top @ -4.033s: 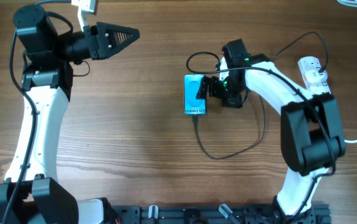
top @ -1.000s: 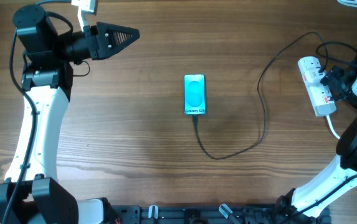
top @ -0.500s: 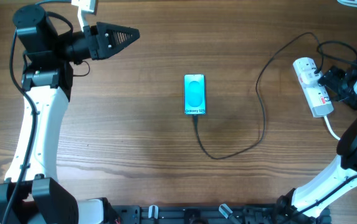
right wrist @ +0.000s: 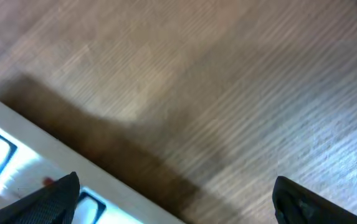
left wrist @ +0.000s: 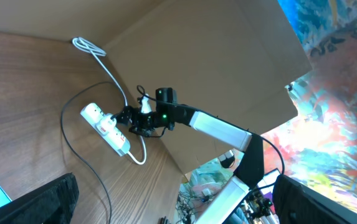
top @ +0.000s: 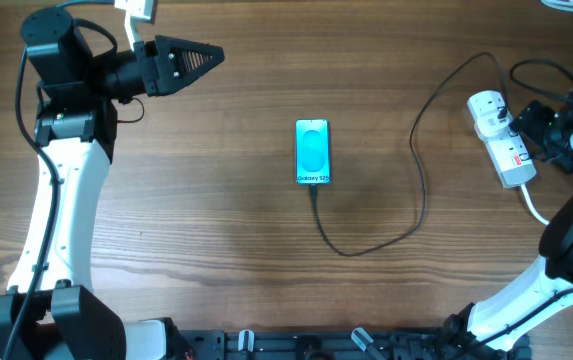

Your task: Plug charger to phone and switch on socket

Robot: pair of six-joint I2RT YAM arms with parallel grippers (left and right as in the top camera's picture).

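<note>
The phone point(top: 312, 152) lies flat mid-table with its blue-teal screen up. The charger point(top: 421, 190), a thin black cable, runs from the phone's near end, loops right and climbs to the socket point(top: 501, 140), a white power strip at the right edge. My right gripper point(top: 522, 122) is open and right beside the socket's right side. In the right wrist view the socket point(right wrist: 16, 168) fills the lower left corner, and the right gripper point(right wrist: 175, 202) spans bare wood. My left gripper point(top: 204, 55) hangs open and empty at the far left; the left gripper point(left wrist: 175, 202) faces the socket point(left wrist: 106, 127) from afar.
A thick white cord point(top: 536, 210) leaves the socket toward the right edge. The same white cord point(left wrist: 97, 56) lies coiled behind it. The right arm point(left wrist: 218, 127) reaches over the table's edge. Bare wood surrounds the phone.
My right arm left the phone several seconds ago and is now at the socket. Over the last second it edged left and the socket shifted slightly left. The left arm is still.
</note>
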